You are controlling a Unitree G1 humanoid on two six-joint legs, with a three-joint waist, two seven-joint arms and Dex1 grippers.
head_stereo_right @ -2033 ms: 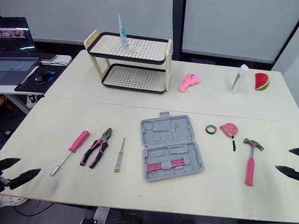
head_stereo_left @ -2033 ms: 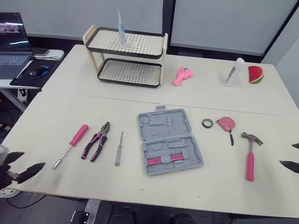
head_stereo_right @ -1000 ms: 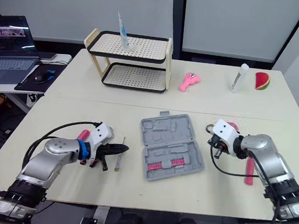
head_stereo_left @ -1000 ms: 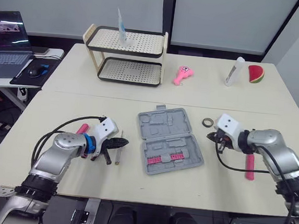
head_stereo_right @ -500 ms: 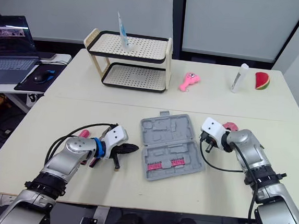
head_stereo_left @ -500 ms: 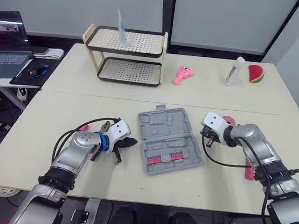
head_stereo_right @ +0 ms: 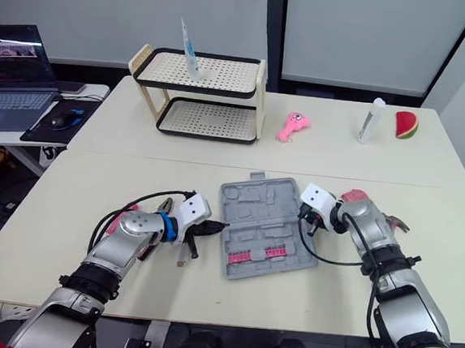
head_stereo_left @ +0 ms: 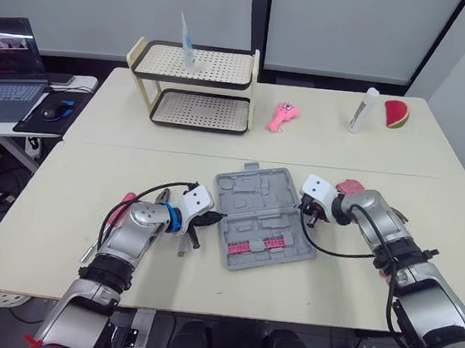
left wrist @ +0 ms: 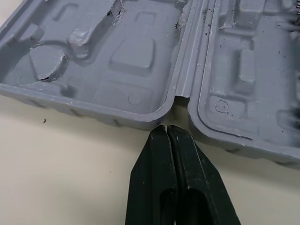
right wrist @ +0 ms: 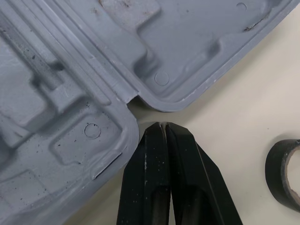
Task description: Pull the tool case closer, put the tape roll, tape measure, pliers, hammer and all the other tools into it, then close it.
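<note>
Showing a pale table [head_stereo_left: 69, 176] from above, with twelve o'clock pointing away from the robot. At the middle of the dial lies the grey tool case [head_stereo_left: 261, 217], open flat, lid half toward twelve and tray half toward six, a row of pink bits in the tray. It sits a little way in from the near edge, not yet pulled close.

The left gripper [left wrist: 166, 127] comes in from nine o'clock with its two black fingers pressed together, holding nothing, tip just at the notch where the hinge meets the case's side. The right gripper [right wrist: 161, 124] mirrors it from three o'clock, fingers likewise together and empty, tip at the opposite hinge notch.

The case looks like thin moulded plastic: probably light, stiff and smooth underneath, so it should slide easily once nudged. The hinge notches offer a place to catch it on both sides at once; pushing unevenly would likely spin it or fold the lid.

The hammer [head_stereo_right: 397, 224] lies at four o'clock, mostly hidden by the right arm. The pliers [head_stereo_left: 163, 194] and a pink screwdriver [head_stereo_left: 127, 200] lie at nine o'clock under the left arm, a thin screwdriver [head_stereo_left: 182, 249] at eight. The pink tape measure [head_stereo_left: 349, 187] sits at two o'clock. The black tape roll [right wrist: 273, 174] lies just beside the right fingers.
</note>
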